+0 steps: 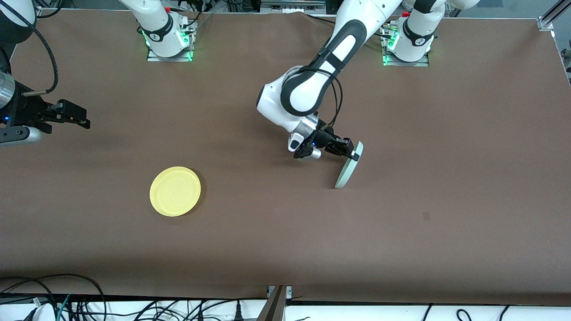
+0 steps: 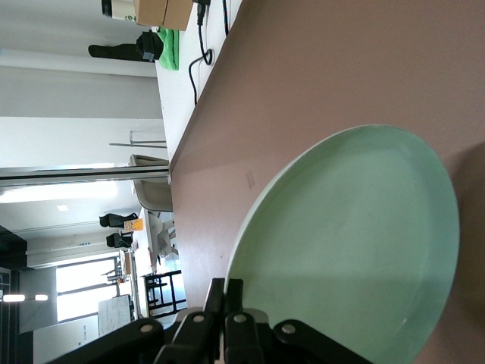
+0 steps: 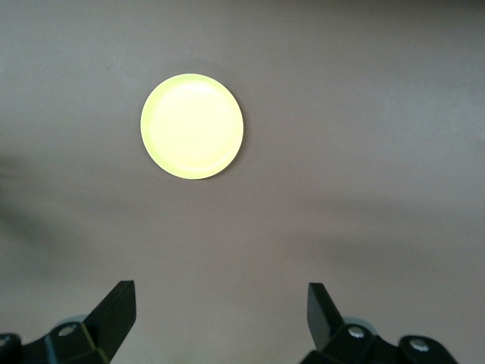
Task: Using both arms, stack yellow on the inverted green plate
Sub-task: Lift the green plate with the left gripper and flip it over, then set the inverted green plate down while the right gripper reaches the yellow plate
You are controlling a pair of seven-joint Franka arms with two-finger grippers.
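Left gripper (image 1: 353, 154) fingers clamp the green plate (image 1: 349, 168), tilted on edge on the worktop (image 1: 446, 133); right gripper (image 3: 220, 315), fingers spread, hangs above the yellow plate (image 1: 175, 191)

Even overhead light, soft shadows under yellow plate (image 1: 175, 191). Right wrist cam: plate glares, washed out. Left wrist cam: bright windows blown out, bkgd soft.

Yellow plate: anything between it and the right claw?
Nothing visible. The round yellow plastic plate lies flat on bare brown table; the open right claw hangs over that end. The left claw grips the tilted pale green plate elsewhere.
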